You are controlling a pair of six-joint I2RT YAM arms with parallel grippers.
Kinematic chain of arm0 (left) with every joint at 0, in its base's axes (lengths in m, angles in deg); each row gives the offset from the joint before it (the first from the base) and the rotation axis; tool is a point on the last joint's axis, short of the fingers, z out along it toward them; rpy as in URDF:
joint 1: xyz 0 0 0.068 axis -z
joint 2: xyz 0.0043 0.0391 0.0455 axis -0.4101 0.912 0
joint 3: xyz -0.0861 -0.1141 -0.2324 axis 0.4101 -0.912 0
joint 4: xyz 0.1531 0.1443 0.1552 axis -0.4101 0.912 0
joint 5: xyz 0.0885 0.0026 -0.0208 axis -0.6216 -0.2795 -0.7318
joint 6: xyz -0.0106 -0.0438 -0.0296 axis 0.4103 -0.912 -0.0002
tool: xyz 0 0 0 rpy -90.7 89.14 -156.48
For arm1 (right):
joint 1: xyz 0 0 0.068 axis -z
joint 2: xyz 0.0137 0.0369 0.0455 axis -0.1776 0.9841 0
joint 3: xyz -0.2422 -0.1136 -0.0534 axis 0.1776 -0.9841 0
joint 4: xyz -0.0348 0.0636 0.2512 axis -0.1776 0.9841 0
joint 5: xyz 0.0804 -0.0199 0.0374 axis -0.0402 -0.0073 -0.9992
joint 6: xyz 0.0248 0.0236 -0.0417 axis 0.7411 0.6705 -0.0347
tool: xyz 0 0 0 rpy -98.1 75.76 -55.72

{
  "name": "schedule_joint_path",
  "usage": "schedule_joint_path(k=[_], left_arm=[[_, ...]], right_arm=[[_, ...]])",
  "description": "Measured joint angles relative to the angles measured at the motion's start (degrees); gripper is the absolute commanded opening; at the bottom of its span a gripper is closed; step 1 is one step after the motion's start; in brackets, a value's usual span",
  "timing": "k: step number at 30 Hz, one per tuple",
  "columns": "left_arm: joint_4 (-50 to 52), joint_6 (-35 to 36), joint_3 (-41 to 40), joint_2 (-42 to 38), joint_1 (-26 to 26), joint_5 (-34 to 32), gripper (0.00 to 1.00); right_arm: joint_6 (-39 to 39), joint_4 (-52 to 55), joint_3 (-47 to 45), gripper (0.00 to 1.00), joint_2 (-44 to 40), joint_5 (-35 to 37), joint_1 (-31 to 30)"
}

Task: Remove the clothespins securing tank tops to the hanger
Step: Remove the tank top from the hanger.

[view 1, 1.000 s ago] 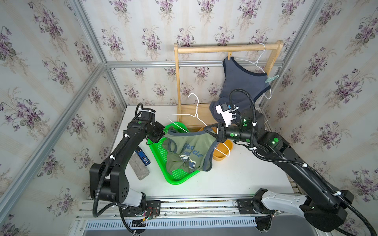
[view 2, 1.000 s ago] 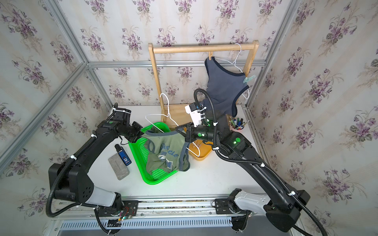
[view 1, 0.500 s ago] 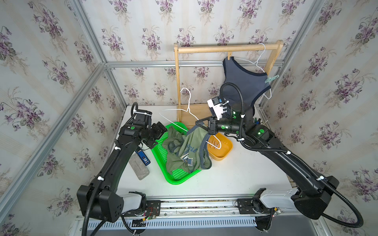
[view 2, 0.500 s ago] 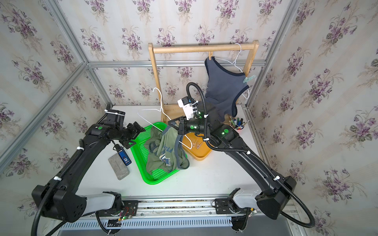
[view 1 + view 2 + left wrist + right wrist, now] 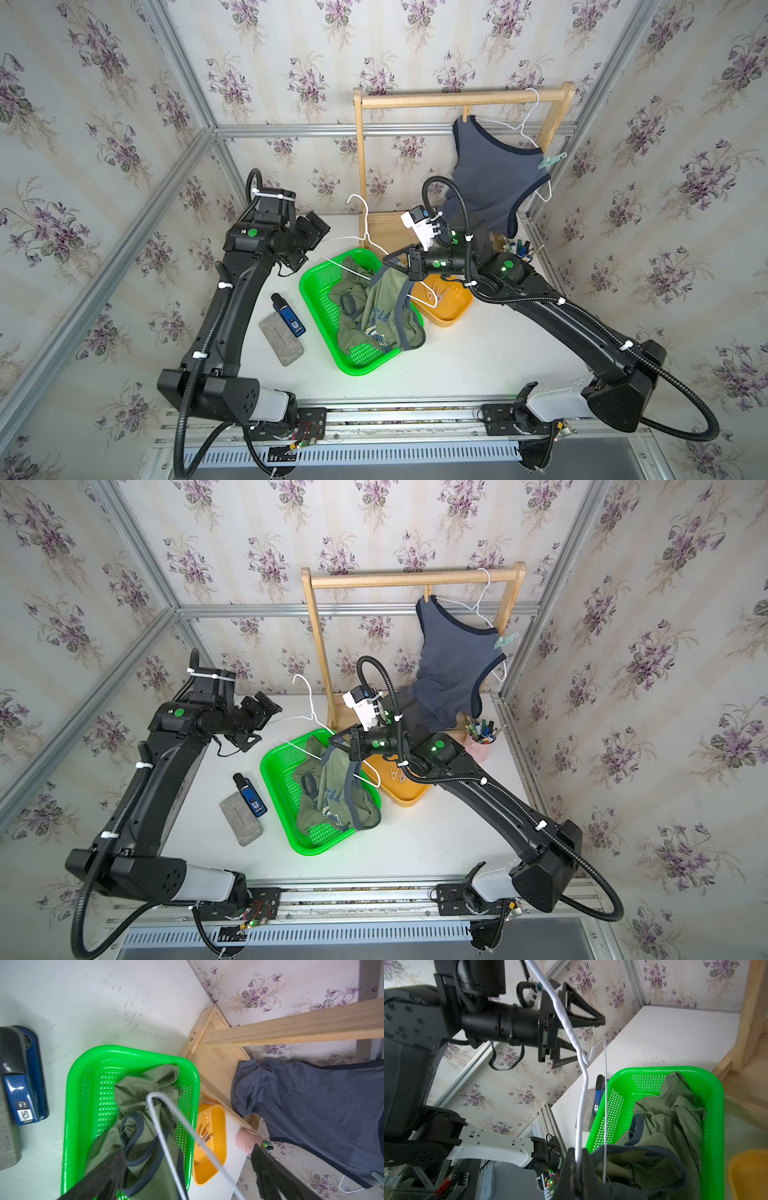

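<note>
**Over the basket: right jaws pinch the hanger, left jaws stand wide**

At the back of my table the wooden rack (image 5: 457,99) carries the slate-blue tank top (image 5: 494,183) on a second hanger (image 5: 525,124), well apart from both grippers. My right gripper (image 5: 392,266) is clamped on one sloping arm of the white wire hanger (image 5: 365,235). The right wrist view shows the wire squeezed between its closed fingers (image 5: 569,1167). The olive tank top (image 5: 374,307) droops from that hanger, right under these jaws, into the green basket (image 5: 320,291). My left gripper (image 5: 309,245) stands spread wide at the hanger's far shoulder, gripping nothing. From its wrist camera the wire bend shows between the parted fingers (image 5: 108,1169), and I cannot tell whether it touches either one. Beside the basket, the orange tray (image 5: 461,307) holds loose tan clothespins (image 5: 440,291), just below the right gripper. Up on the slate-blue tank top, a mint-green clothespin (image 5: 550,160) grips one strap and a tan clothespin (image 5: 466,112) the other, far from any jaw.
</note>
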State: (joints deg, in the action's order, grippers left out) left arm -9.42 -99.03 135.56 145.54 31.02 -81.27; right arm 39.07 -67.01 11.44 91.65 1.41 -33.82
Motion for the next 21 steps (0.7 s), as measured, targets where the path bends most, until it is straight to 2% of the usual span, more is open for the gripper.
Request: schedule_joint_path(k=[4,6,9,14,18,21], left_arm=[[-3.10,-2.73,1.05,2.97,0.50,3.41,0.94],[-4.90,-4.42,-0.33,3.45,0.96,5.25,0.87],[-7.06,-7.08,-3.15,3.13,1.33,7.30,0.73],[-9.57,-9.99,-4.68,3.02,1.31,8.98,0.37],[-11.15,-12.44,-5.05,3.21,1.31,9.55,0.24],[-11.80,-14.05,-5.70,3.19,1.31,9.94,0.07]], right_arm=[[-0.09,-0.37,-0.52,0.00,-0.07,0.50,-0.55],[-0.04,-0.68,-0.44,0.00,0.00,1.07,-0.61],[0.09,-2.19,0.07,0.00,0.44,1.68,-1.20],[0.09,-2.86,1.38,0.00,1.97,2.84,-3.30],[-0.15,-2.69,1.77,0.00,2.69,3.04,-4.24],[-1.33,-1.84,1.73,0.00,2.75,3.39,-4.50]])
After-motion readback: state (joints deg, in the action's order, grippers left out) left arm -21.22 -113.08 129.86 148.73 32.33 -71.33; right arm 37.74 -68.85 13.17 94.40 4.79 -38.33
